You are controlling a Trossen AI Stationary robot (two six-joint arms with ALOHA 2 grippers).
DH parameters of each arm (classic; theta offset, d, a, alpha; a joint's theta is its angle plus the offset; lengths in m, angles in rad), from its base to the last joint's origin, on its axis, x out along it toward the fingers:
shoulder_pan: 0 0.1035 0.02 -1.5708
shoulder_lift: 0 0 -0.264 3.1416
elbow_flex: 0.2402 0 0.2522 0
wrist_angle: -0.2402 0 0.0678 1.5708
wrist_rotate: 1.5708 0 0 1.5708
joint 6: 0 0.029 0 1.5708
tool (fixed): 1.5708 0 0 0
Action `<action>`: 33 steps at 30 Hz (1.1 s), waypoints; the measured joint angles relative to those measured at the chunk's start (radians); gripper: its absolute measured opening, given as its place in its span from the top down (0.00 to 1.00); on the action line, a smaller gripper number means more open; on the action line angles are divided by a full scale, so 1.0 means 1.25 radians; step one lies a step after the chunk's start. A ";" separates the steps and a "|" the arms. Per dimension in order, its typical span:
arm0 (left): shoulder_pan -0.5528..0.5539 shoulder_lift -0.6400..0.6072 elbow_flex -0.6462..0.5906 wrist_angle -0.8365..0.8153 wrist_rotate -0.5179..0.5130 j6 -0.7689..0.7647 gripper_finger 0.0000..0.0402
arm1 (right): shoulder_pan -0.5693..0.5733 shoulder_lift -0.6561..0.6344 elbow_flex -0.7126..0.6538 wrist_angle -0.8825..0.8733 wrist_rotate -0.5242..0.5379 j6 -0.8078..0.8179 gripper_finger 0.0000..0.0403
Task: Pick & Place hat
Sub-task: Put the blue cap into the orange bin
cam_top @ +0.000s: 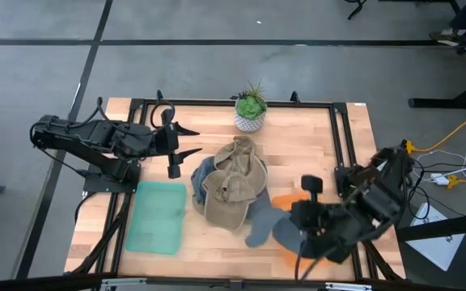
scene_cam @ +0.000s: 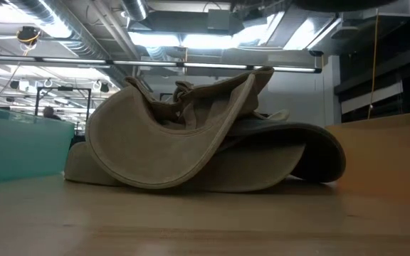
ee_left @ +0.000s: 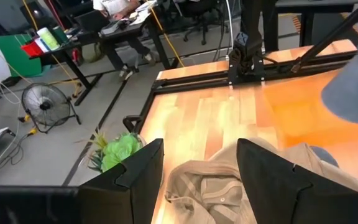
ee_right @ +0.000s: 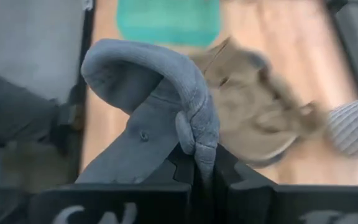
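Observation:
A pile of hats lies mid-table: a tan hat (cam_top: 231, 184) on top of a blue-grey one (cam_top: 203, 172). The low view shows the tan hat (scene_cam: 184, 135) resting on its curved brim. My right gripper (cam_top: 298, 222) is near the table's right near corner, shut on a grey hat (cam_top: 264, 222) above the orange tray (cam_top: 285, 200). My left gripper (cam_top: 186, 141) is open, pointing right, just left of the pile. In the left wrist view its fingers stand apart above the tan hat (ee_left: 213, 186). My right gripper pinches a rolled fold at the edge of the grey hat (ee_right: 199, 140) between its two shut fingers. The rest of the hat (ee_right: 142, 81) bulges out beyond the fingertips. In the high view the hat extends from the gripper toward the pile, over the orange tray.
A green tray (cam_top: 158, 217) lies near the table's left near corner. A potted plant (cam_top: 251, 111) stands at the far edge behind the pile. Black frame rails (cam_top: 342, 129) run along the table's sides. Bare wood shows right of the plant.

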 joint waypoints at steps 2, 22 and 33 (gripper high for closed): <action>0.000 0.000 0.000 -0.006 0.000 0.000 0.51 | 0.023 -0.007 -0.039 -0.001 -0.029 0.046 0.97; 0.000 0.000 0.000 -0.003 -0.008 -0.035 0.52 | 0.131 -0.198 -0.490 0.012 -0.036 0.239 0.97; 0.000 0.000 0.000 0.003 -0.052 -0.035 0.52 | 0.140 -0.200 -0.604 0.077 -0.018 0.162 0.97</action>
